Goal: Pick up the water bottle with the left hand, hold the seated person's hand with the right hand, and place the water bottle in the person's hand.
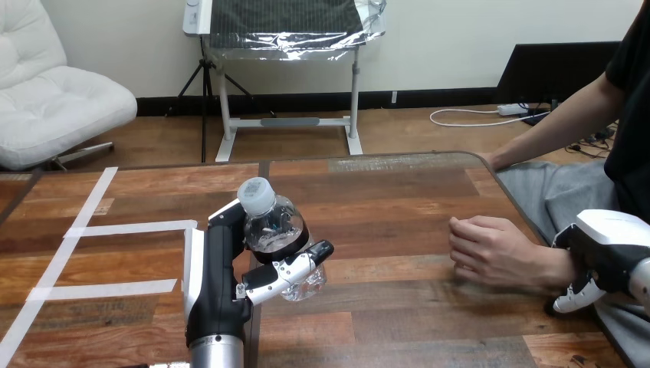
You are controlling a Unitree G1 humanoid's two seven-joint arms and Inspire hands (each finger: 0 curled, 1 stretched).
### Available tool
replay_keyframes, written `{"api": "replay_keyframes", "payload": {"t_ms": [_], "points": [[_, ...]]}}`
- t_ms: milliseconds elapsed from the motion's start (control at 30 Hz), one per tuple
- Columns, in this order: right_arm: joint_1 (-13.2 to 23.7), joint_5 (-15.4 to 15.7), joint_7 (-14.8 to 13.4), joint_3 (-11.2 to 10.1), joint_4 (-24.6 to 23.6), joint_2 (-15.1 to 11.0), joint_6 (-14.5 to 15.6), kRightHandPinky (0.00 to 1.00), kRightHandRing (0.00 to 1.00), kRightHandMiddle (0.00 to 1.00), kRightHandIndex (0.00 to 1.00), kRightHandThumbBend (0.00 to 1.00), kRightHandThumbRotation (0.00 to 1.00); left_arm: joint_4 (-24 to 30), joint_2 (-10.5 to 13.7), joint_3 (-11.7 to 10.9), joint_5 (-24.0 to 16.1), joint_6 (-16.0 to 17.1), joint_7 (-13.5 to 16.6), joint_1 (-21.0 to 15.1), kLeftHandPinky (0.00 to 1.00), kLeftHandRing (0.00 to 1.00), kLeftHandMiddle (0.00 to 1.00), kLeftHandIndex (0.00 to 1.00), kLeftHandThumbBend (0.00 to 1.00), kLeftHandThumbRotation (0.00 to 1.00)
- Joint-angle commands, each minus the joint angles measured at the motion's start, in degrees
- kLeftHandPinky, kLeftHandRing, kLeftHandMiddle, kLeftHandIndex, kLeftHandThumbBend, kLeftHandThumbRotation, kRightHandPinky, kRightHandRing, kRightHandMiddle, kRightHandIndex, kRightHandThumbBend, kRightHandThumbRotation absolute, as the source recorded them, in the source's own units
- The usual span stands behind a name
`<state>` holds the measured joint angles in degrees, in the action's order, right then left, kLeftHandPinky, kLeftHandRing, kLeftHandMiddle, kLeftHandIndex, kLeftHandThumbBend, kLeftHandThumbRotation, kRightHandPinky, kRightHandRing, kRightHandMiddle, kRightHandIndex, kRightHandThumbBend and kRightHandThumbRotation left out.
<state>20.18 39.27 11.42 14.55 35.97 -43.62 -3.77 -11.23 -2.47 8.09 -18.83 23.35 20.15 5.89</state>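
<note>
1. clearly, the left robot hand (226, 264) has its fingers curled round the water bottle (272, 226), left of centre over the worktop (383, 207).
2. the bottle's long axis is near upright, with the cap tipped towards the view's left.
3. the person's hand (490, 249) rests loosely curled on the worktop, well apart to the bottle's right, so the carry likely runs rightwards.
4. the right robot hand (605, 245) sits against the person's wrist; whether it grips i cannot tell.
5. the left forearm rises from the bottom edge.
</note>
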Motion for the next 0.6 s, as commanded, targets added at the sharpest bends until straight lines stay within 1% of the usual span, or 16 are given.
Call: {"api": "replay_keyframes", "payload": {"t_ms": [0,167,367,567], "points": [[3.18,-0.62,-0.47,0.85,1.15,2.24,0.2,0.37,0.47,0.57,0.57,0.73,0.0,4.82,-0.2,-0.47,0.05,0.65,-0.17,-2.38,0.38,0.41,0.45,0.48,0.65,0.0],[3.41,-0.77,-1.06,0.93,1.94,2.45,-0.23,0.36,0.46,0.56,0.57,0.73,0.0,5.1,-0.27,-0.55,0.33,0.37,-0.46,-2.28,0.38,0.42,0.45,0.48,0.65,0.0],[3.36,-0.81,-1.41,1.06,1.8,2.38,-0.43,0.35,0.44,0.55,0.55,0.73,0.0,5.76,-0.34,-0.56,0.02,-0.42,-0.59,-2.12,0.38,0.42,0.45,0.48,0.65,0.0],[3.46,-0.34,-2.59,1.56,2.37,2.12,-1.53,0.35,0.44,0.55,0.54,0.73,0.0,5.97,-0.29,-0.56,-0.13,-0.74,-0.53,-2.13,0.38,0.42,0.45,0.48,0.65,0.0]]}}
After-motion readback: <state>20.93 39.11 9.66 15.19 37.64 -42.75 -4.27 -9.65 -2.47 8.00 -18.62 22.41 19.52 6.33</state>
